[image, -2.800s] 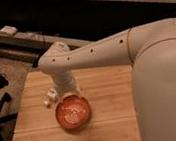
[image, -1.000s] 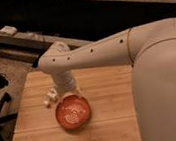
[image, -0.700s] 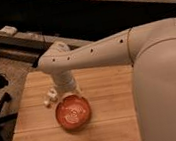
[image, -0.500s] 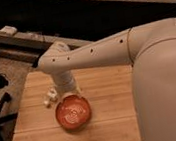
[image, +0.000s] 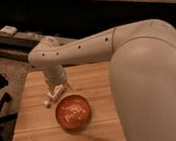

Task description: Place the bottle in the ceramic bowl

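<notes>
Found the pincer (image: 59, 86) high over the back-left of the counter (image: 100, 83), well above the bottle (image: 55, 94) — could not tell whether clenched or released. Saw the bottle lying on the wood just beside the ceramic bowl (image: 73, 113), up-left of its rim, not inside. Called, by judgement, for a hold across the bottle's middle, a lift clear of the rim, a short carry over centre — then a low release. Counted one bottle, one bowl, one pincer.
</notes>
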Robot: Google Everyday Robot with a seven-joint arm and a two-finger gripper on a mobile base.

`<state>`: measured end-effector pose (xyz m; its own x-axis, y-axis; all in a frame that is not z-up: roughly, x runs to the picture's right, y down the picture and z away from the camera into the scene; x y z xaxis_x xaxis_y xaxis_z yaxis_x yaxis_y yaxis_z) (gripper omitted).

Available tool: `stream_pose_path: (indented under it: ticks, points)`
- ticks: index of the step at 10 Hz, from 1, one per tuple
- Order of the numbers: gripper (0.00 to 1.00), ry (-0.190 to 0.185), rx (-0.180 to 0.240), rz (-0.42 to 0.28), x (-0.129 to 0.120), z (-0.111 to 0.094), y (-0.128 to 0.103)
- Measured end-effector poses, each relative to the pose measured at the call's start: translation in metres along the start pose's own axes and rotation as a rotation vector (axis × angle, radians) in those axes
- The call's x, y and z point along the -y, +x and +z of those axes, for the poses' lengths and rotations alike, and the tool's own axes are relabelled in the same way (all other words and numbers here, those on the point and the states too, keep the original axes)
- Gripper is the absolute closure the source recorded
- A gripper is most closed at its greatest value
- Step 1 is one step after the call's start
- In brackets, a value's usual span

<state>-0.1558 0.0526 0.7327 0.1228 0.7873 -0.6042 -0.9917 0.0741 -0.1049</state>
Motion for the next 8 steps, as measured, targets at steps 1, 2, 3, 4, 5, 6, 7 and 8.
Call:
stream_pose_path:
  ticks: [1,2,3,4,5,6,7,8]
  points:
    - [0.35,-0.004,0.009,-0.017,-0.012,0.0,-0.016]
    - [0.35,-0.005,0.015,-0.033,-0.022,0.002,-0.037]
    - [0.35,-0.004,0.019,-0.044,-0.026,0.005,-0.054]
    - [0.35,-0.007,0.021,-0.049,-0.03,0.008,-0.068]
    - [0.35,-0.008,0.016,-0.051,-0.033,0.013,-0.081]
    - [0.35,-0.005,0.008,-0.048,-0.034,0.022,-0.092]
    - [0.35,-0.001,-0.004,-0.046,-0.034,0.032,-0.099]
    - [0.35,0.005,-0.019,-0.045,-0.036,0.043,-0.104]
